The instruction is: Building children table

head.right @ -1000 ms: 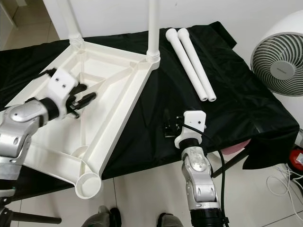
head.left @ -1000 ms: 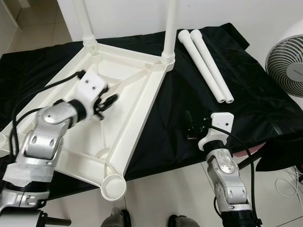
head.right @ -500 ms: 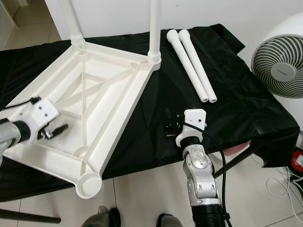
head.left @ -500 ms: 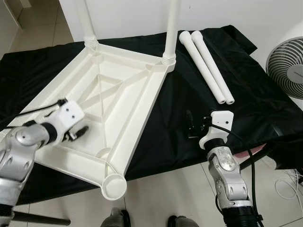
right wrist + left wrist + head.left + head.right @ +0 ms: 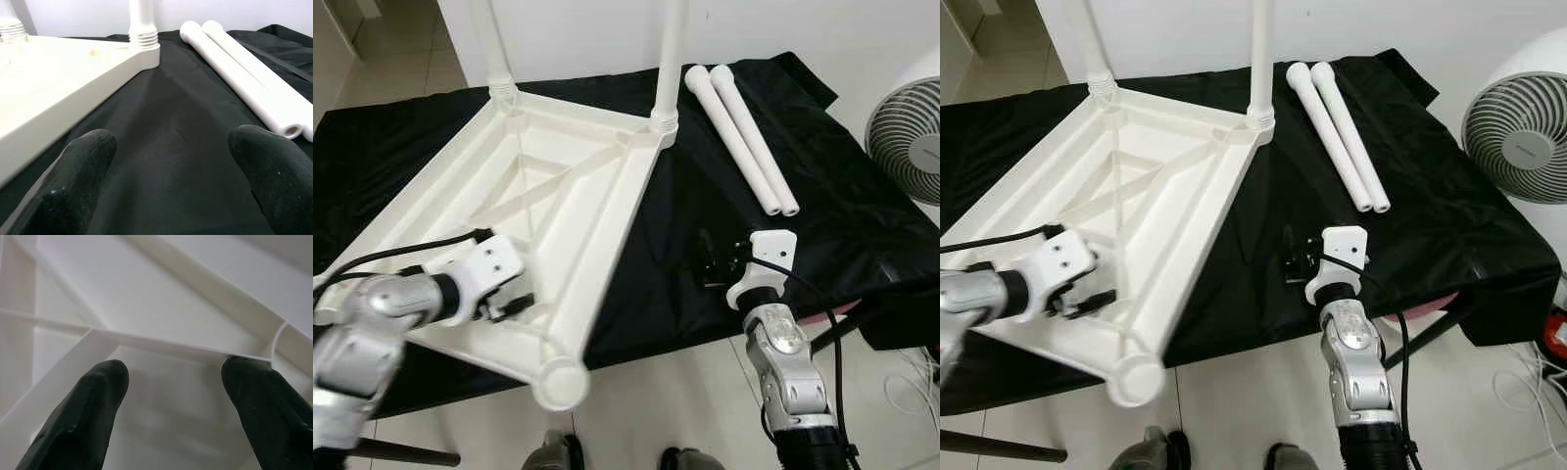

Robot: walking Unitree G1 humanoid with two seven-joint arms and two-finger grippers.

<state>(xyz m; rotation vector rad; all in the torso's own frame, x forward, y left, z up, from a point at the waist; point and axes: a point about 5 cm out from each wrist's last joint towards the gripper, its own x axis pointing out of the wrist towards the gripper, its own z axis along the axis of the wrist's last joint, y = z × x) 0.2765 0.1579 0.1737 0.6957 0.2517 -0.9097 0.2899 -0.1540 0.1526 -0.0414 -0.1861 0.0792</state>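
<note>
The white table top lies upside down on a black cloth. Two white legs stand screwed into its far corners. Two loose legs lie side by side on the cloth to the right. My left gripper is open, low inside the ribbed underside close to the near corner socket; in the left wrist view its fingers are both on the near side of a thin rib. My right gripper is open over bare cloth, right of the table top, holding nothing.
A white fan stands at the right past the cloth's edge. A white wall rises behind the table. Tiled floor lies in front, with a person's feet on it and cables at the right.
My left gripper has drawn back from the middle of the underside to the near edge, then across toward the near corner socket. The right arm has stayed put.
</note>
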